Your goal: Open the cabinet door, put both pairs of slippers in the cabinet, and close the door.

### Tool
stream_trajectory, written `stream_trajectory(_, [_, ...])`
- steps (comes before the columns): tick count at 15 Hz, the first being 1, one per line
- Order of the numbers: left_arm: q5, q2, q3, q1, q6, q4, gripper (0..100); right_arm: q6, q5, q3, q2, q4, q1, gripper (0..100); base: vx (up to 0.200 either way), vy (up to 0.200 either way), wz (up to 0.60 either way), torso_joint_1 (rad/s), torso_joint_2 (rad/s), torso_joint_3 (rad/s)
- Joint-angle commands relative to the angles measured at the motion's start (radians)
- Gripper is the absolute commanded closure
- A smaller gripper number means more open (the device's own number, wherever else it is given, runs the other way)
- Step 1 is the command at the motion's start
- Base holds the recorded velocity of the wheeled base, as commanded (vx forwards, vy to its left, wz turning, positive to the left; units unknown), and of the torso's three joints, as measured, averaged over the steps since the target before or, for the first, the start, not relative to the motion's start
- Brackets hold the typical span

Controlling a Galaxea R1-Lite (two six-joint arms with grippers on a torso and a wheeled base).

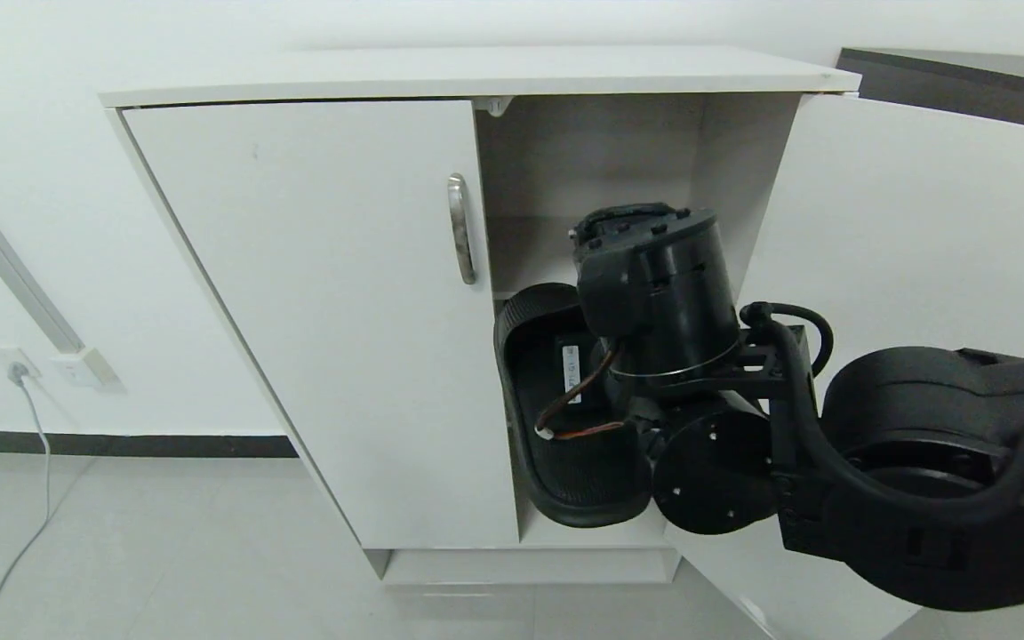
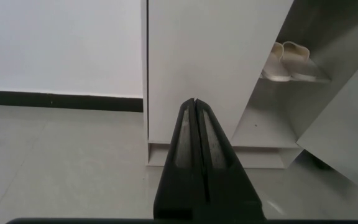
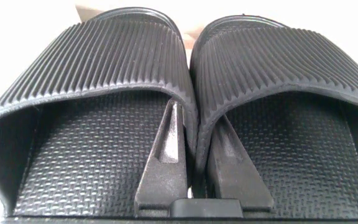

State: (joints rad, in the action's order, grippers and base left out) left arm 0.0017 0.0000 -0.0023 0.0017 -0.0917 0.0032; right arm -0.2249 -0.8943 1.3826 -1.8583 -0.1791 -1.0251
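Clamping the black slippers (image 1: 565,418) in the right gripper (image 3: 197,115), one finger inside each, pinching the two touching inner walls together. Holding the pair in front of the cabinet (image 1: 476,76) opening, beside the open door (image 1: 903,249), long axis standing steeply, lower end in the air. Still needing to move into the cabinet before releasing. Noting beige slippers (image 2: 288,59) sitting on the shelf inside. Keeping the left gripper (image 2: 194,106) outside, pressed together, carrying nothing.

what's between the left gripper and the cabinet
Just bare floor tiles; the left wrist view shows the shut left gripper hanging short of the cabinet.
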Motion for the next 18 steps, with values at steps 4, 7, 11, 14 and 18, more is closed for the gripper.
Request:
stream_trajectory(4, [0.001,0.0,-0.001,0.0,0.0,0.0,100,-0.001,-0.003,0.01,-0.015,-0.002,0.063,100,0.0,0.0,0.0,0.0,0.0,0.0])
stream_trajectory(7, [0.001,0.0,0.001,0.0,0.0,0.0,100,-0.001,-0.005,0.01,-0.015,-0.002,0.077,100,0.0,0.0,0.0,0.0,0.0,0.0])
stream_trajectory(11, [0.001,0.0,0.001,0.0,0.0,0.0,100,-0.004,-0.006,0.009,-0.018,-0.003,0.085,100,0.0,0.0,0.0,0.0,0.0,0.0])
stream_trajectory(14, [0.0,0.0,0.001,0.0,0.001,0.0,100,-0.002,-0.006,0.009,-0.022,-0.014,0.089,100,0.133,0.0,0.0,-0.002,0.0,0.003])
stream_trajectory(18, [0.0,0.002,-0.001,0.0,0.001,0.0,100,0.001,-0.006,0.009,-0.024,-0.014,0.096,100,0.2,0.0,0.0,0.002,0.01,0.0])
